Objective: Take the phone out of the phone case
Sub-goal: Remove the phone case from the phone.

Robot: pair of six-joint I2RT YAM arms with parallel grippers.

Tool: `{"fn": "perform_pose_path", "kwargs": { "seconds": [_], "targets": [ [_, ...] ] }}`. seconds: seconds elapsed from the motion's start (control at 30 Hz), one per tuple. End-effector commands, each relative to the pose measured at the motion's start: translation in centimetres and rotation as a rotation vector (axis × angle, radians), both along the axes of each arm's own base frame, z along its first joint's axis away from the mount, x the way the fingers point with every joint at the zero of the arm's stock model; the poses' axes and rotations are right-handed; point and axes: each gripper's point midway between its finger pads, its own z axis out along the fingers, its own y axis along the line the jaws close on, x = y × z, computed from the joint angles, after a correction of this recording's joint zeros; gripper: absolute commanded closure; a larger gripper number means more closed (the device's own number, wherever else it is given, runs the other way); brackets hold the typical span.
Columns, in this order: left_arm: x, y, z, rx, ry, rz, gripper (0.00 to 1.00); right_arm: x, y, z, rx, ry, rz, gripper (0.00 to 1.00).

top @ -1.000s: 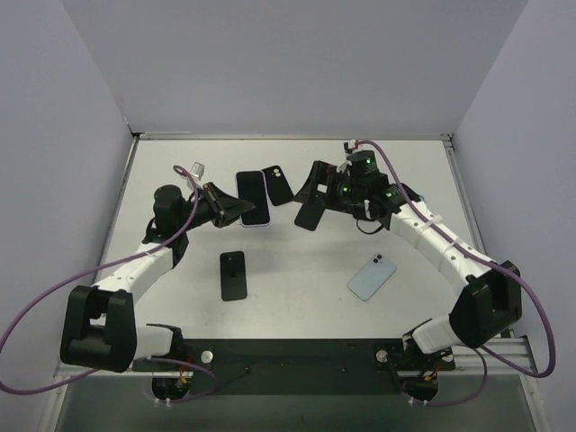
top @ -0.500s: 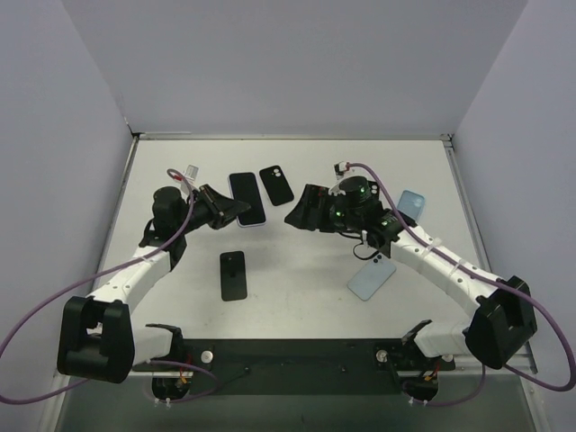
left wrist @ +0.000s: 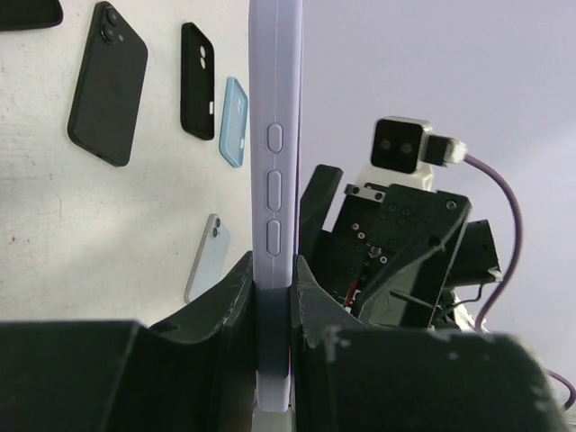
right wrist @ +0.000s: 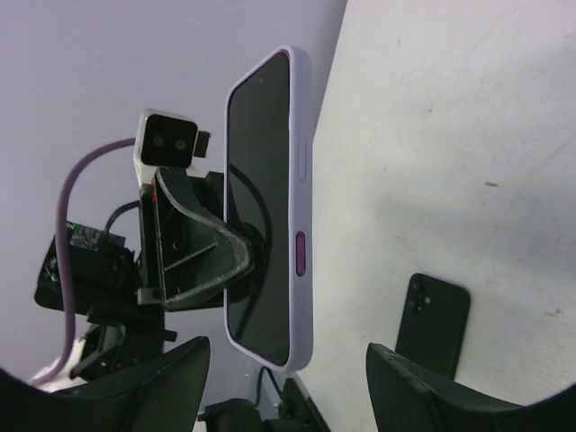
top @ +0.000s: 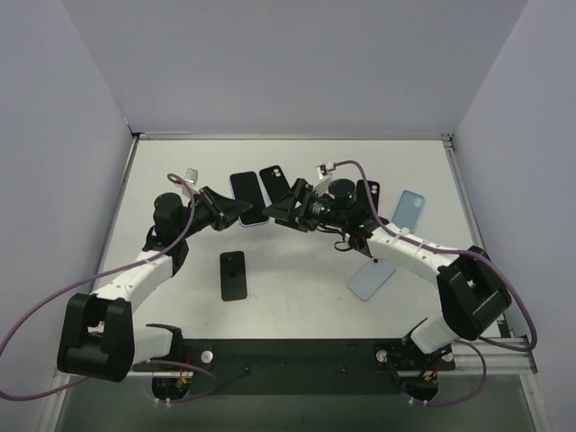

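Phone case point(left wrist: 274, 153) clamped edge-on in left fingers point(left wrist: 227, 301); right fingers point(right wrist: 157, 382) apart, now nearer than before

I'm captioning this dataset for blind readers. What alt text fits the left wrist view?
The left end effector clamps a lavender-cased phone edge-on, side buttons toward the viewer. Behind it sits the other arm's wrist camera; a black phone and others lie on the white table.
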Motion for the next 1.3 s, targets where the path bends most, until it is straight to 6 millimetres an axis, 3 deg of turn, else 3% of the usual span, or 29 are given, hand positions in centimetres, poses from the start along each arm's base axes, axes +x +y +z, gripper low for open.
{"fn": "perform_pose_path", "kwargs": {
  "seconds": [0.0, 0.2, 0.3, 0.6, 0.7, 0.73, 0.83, 1.1, 1.27],
  "targets": [
    [0.0, -0.1, 4.4, -0.069, -0.157, -0.002, 1.00, 0.5, 1.9, 4.0, 0.221, -0.014, 0.056, 0.40],
    [0.1, 0.1, 4.7, -0.074, -0.165, 0.019, 1.00, 0.9, 2.4, 4.0, 0.276, 0.029, 0.057, 0.80],
    [0.4, 0.2, 4.7, -0.076, -0.164, 0.033, 1.00, 0.9, 2.6, 4.1, 0.306, 0.049, 0.064, 0.91],
    [0.3, 0.3, 5.3, -0.120, -0.182, 0.053, 1.00, 1.2, 2.9, 5.9, 0.429, 0.075, 0.071, 1.00],
    [0.1, 0.1, 5.3, -0.126, -0.178, 0.033, 0.67, 1.3, 2.9, 6.2, 0.428, 0.067, 0.073, 1.00],
    [0.0, 0.1, 5.3, -0.136, -0.171, 0.030, 0.50, 1.3, 2.9, 6.2, 0.418, 0.054, 0.075, 1.00],
    [0.1, 0.2, 5.2, -0.154, -0.159, 0.028, 0.33, 1.1, 2.7, 6.4, 0.397, 0.035, 0.081, 1.00],
    [1.0, 0.5, 4.2, -0.179, -0.123, 0.030, 0.33, -0.4, 2.2, 6.2, 0.314, -0.020, 0.130, 1.00],
    [1.6, 0.8, 4.0, -0.185, -0.116, 0.049, 0.47, -1.4, 2.1, 5.2, 0.280, -0.009, 0.171, 1.00]
  ]
}}
